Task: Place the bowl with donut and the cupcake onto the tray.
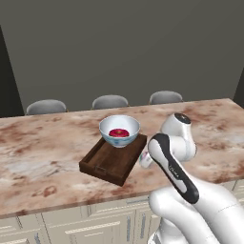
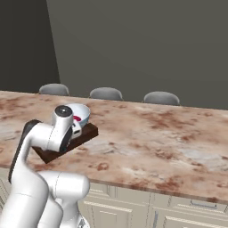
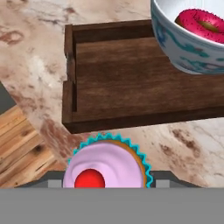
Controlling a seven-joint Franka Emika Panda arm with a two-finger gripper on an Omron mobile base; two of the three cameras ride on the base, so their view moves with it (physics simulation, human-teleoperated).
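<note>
Marble counter (image 1: 43, 152) before grey wall (image 1: 119, 47)

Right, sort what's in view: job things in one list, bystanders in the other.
Job: bowl sitting on the tray; donut inside the bowl; cupcake between the gripper fingers, above the counter beside the tray.

Bystanders: marble counter; three grey stools behind it; cabinet drawers below.

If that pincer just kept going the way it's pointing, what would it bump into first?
Probably the counter just beside the tray: it lies straight ahead of the pincer, which carries the cupcake. The bowl with the donut sits off to one side. Depth is uncertain.
</note>
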